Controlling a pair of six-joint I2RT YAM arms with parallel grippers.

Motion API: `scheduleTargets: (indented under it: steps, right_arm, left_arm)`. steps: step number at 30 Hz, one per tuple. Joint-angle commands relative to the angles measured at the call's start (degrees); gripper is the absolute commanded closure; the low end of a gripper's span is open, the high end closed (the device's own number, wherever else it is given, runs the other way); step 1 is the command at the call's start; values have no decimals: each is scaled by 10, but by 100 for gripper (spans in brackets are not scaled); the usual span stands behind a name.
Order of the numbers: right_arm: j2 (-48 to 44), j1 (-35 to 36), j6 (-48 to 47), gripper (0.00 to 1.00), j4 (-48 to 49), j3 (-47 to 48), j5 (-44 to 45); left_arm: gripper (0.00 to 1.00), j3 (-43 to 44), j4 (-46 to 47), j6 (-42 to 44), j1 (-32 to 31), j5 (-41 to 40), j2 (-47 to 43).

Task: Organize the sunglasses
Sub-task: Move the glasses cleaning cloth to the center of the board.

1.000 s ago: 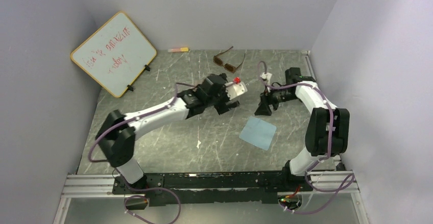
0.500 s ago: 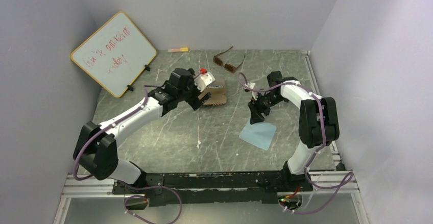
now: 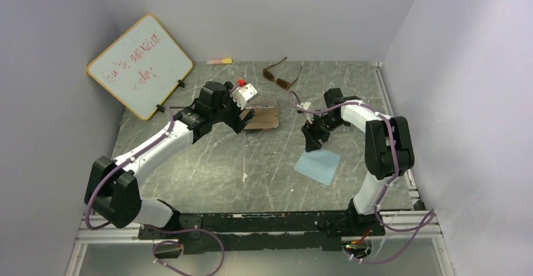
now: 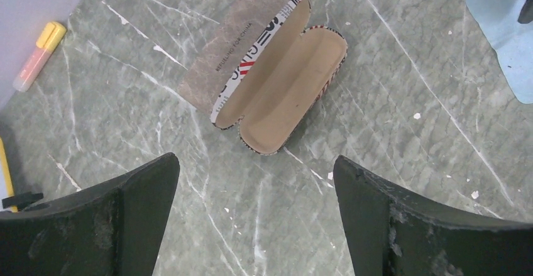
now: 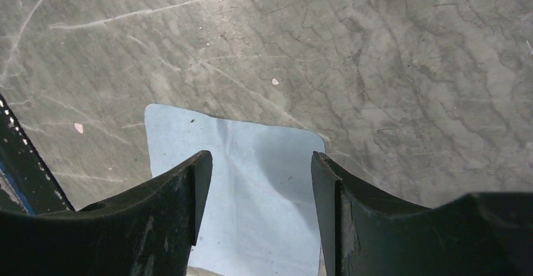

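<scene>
Sunglasses with a brown frame are located at the far centre of the table, well apart from both grippers. The left gripper is spread fully and empty above the opened case. The right gripper is positioned over the blue cloth, to the right of the case, jaws parted, nothing gripped.

The left arm runs from the lower left of the overhead view up toward centre, wrist pitched downward. The left gripper has its jaws spread wide, with nothing between them. The right arm doubles back from the lower right, its forearm reaching left. The right gripper points down, jaws parted and gripping nothing.
</scene>
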Motion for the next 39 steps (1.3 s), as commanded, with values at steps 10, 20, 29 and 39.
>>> scheduleTargets:
  steps: [10,20,29,39]
  right_arm:
    - [26,12,16,42,28,-4,19]
    - [-2,13,46,42,79,-15,29]
    - [20,13,51,48,77,-11,44]
    - [23,15,23,61,39,-7,28]
  left_arm:
    - [4,-7,19,-22,5,26,-6]
    - [3,-8,17,-21,5,33,-5]
    - [3,-9,15,-21,6,39,-5]
    - [3,-12,20,-21,6,41,-4]
